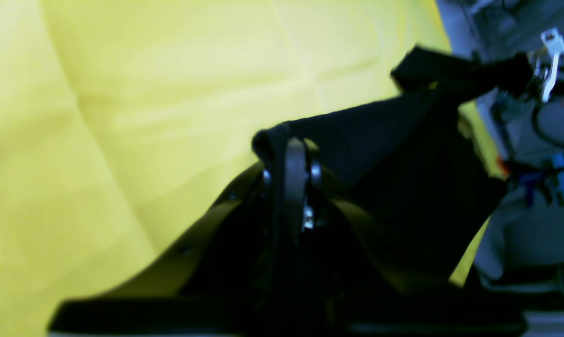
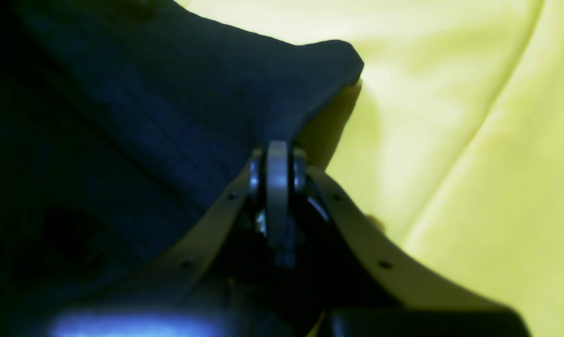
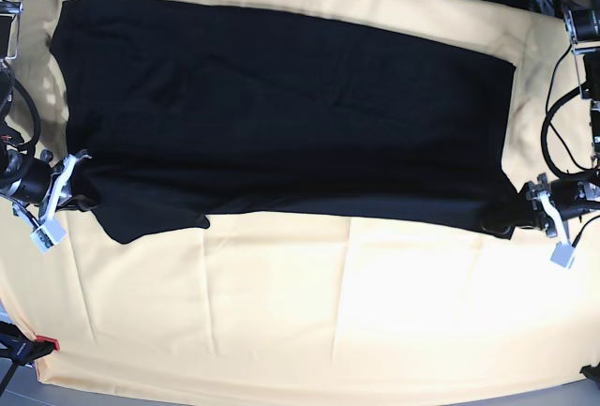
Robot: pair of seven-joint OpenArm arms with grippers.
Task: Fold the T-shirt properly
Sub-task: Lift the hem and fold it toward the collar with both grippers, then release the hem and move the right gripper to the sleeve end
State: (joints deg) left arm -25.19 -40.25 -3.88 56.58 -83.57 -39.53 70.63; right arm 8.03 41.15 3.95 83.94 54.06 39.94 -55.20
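Black T-shirt [image 3: 281,115] hides its print; both claws clenched on its edge.

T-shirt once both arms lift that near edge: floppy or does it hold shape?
Probably floppy: the T-shirt drapes limply off the left gripper in its wrist view. It likely sags between the two pinches, since the right gripper holds the far end. It may drag the wrinkled table cloth.

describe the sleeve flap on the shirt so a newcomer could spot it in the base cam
A yellow cloth covers the table, and a black T-shirt lies spread across its far half. The sleeve hangs below the shirt's near edge beside the right gripper, the only black tab jutting onto bare yellow.
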